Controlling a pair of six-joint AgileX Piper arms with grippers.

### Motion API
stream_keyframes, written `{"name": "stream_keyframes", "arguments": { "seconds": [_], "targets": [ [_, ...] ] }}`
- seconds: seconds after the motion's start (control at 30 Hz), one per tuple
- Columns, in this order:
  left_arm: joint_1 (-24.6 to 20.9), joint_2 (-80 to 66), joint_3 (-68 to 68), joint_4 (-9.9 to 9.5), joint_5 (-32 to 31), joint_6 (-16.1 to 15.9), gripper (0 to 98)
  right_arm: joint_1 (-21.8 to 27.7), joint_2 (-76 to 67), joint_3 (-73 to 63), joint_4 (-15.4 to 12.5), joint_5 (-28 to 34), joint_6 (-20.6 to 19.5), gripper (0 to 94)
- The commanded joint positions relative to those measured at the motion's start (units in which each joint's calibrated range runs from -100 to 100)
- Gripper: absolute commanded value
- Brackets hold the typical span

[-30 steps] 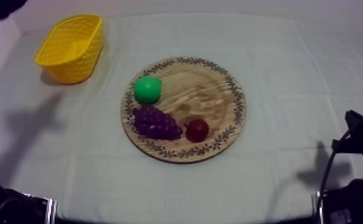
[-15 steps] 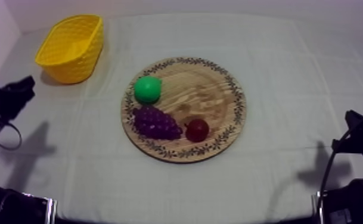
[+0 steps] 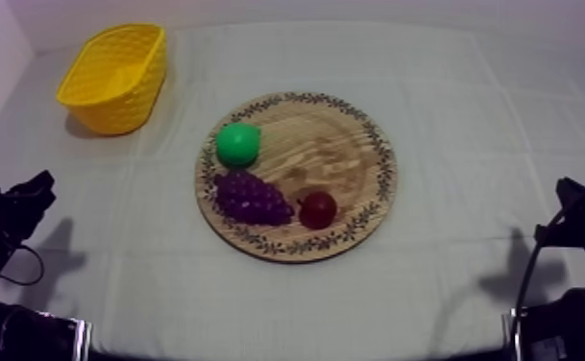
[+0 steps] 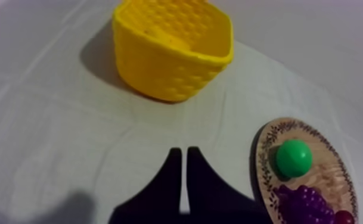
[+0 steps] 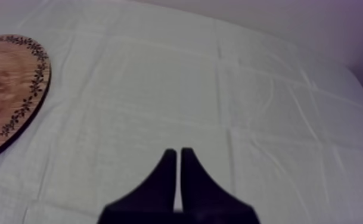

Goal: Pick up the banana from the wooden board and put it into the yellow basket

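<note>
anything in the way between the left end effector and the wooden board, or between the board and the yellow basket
Nothing visible does. Bare grey-white cloth lies between the round wooden board with a patterned rim and the yellow basket, and between the shut left end effector and that board.

We list: wooden board [image 3: 339, 154] mid-table, bearing green fruit [image 3: 237, 144], bunch of grapes [image 3: 251, 198], small red fruit [image 3: 317, 208]; yellow basket [image 3: 123, 104] far left, well apart from it; grey-white cloth [image 3: 459, 96] beneath.

Left gripper [image 4: 182, 150] and right gripper [image 5: 176, 151] each have both fingers pressed together, empty, arms low at their own sides.
</note>
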Motion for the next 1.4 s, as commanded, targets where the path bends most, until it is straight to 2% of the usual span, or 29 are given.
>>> {"name": "stream_keyframes", "arguments": {
  "seconds": [0.0,0.47,0.53,0.77,0.9,1.07,1.23,1.37],
  "targets": [
    [0.37,-1.35,0.05,-0.04,0.58,0.1,1.1,0.0,-0.05,0.05,0.01,0.03,-0.01,0.4],
    [1.92,-13.42,0.06,0.14,10.6,-0.71,0.3,0.0,-0.05,0.05,0.01,0.03,-0.01,0.4],
    [1.78,-15.9,0.06,0.93,12.87,-1.43,0.2,0.0,-0.05,0.05,0.01,0.03,-0.01,0.4],
    [-0.05,-23.58,0.06,6.57,20.78,-7.21,0.2,0.0,-0.05,0.05,0.01,0.03,-0.01,0.4],
    [-0.48,-25.61,0.06,7.92,22.96,-9.22,0.5,0.0,-0.05,0.05,0.01,0.03,-0.01,0.4],
    [-0.16,-26.33,0.06,8.17,24.68,-10.18,3.2,0.0,-0.05,0.05,0.01,0.03,-0.01,0.4],
    [-0.09,-26.45,0.06,7.98,25.18,-8.8,0.8,0.0,-0.05,0.05,0.01,0.03,-0.01,0.4],
    [-0.07,-26.47,0.06,7.71,25.26,-8.91,0.3,0.0,-0.05,0.05,0.01,0.03,-0.01,0.4]
  ]
}}
